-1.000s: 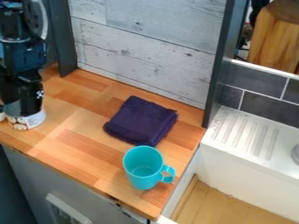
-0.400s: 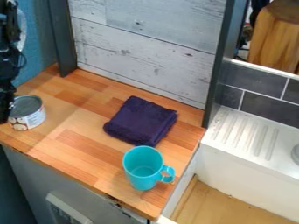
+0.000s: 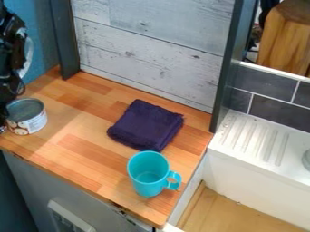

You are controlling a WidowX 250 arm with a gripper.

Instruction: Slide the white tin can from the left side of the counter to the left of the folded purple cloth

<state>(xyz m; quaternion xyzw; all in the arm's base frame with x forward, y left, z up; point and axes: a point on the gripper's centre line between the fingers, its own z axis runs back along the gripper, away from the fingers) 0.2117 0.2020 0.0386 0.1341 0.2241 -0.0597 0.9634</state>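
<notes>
The can stands upright at the left of the wooden counter in the camera view, with the black gripper right at its left side; how far the gripper is open, and whether it grips the can, cannot be told. Well apart to the right lies a folded purple cloth, a turquoise mug upright just beside it.

Blue mug, folded purple cloth, tin can near black robot hand, wooden counter
</notes>
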